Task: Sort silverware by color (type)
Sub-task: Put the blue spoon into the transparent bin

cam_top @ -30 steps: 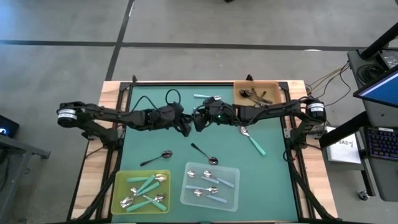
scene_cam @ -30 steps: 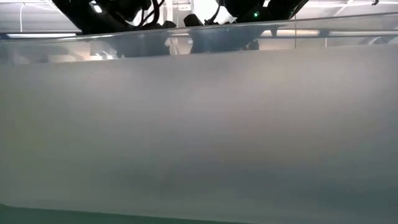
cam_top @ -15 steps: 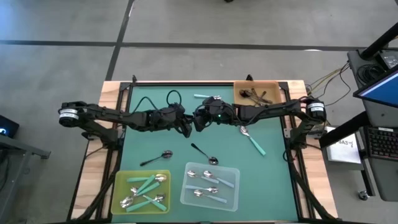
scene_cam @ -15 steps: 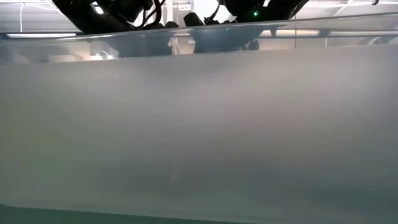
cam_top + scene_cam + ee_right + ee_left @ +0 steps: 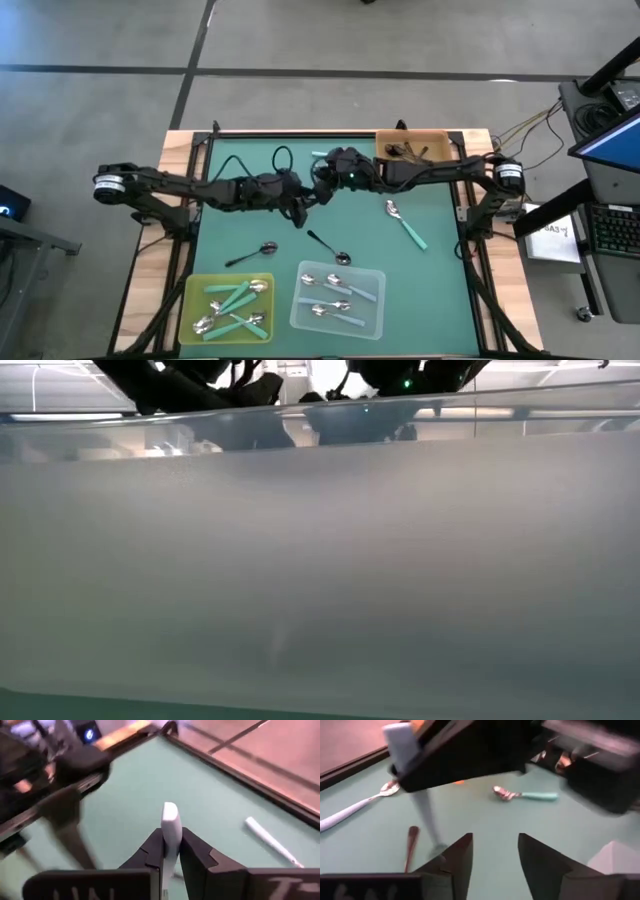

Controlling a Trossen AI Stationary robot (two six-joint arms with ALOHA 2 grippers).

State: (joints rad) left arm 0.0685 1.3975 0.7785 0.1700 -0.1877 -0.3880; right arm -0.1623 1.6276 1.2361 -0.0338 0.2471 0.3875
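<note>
A: Jaws first — how are they seen at the middle of the green-topped counter [image 5: 250,235]?

B: The right gripper [image 5: 170,851] is seen pinching a light blue-handled spoon [image 5: 169,831] by its handle, the pale handle end standing up between the two dark fingers [image 5: 197,857]. In the high view that right gripper [image 5: 330,188] is held above the far centre of the counter. The left gripper [image 5: 494,854] is just beside it, its jaws spread apart with nothing between them.

A: Where is the remaining silverware found?

B: Two black-handled spoons [image 5: 330,247] are left lying loose on the counter, near the front centre. A teal-green-handled spoon [image 5: 404,224] is lying on the right side. Another light blue-handled spoon [image 5: 327,155] is lying by the far edge.

A: And the trays?

B: Teal-green-handled spoons are gathered in the yellow square tray [image 5: 192,300] at the front left. Light blue-handled spoons are held in the clear square tray [image 5: 377,303] beside it. Dark-handled spoons are seen in the orange square tray [image 5: 385,155] at the far right corner.

A: Anything from the low view?

B: Only the arms' dark shapes are made out along its top.
</note>
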